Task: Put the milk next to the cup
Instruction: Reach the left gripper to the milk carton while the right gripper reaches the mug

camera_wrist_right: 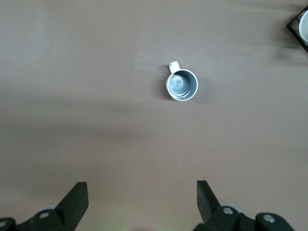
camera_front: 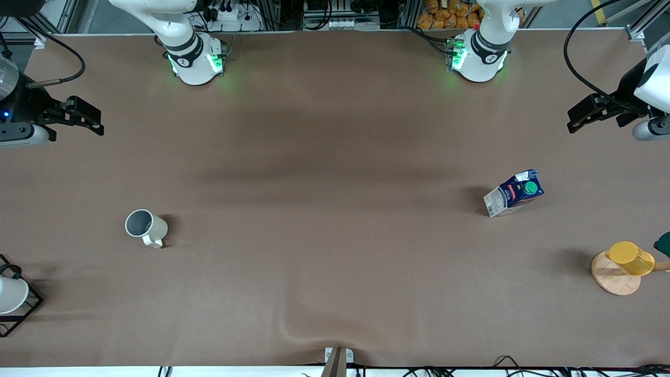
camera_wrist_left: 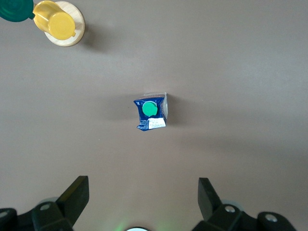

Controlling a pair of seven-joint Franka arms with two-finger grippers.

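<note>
The milk, a dark blue carton with a green cap, stands upright toward the left arm's end of the table; the left wrist view looks down on the milk. The cup, off-white with a grey inside and a small handle, stands upright toward the right arm's end, and the right wrist view shows the cup from above. My left gripper hangs open and empty high over the table's edge at its own end. My right gripper hangs open and empty over the table's other end.
A yellow cup hangs on a wooden stand nearer the camera than the milk, with a dark green object beside it. A white cup sits in a black wire rack nearer the camera than the off-white cup. The brown table cover is straight at its front edge.
</note>
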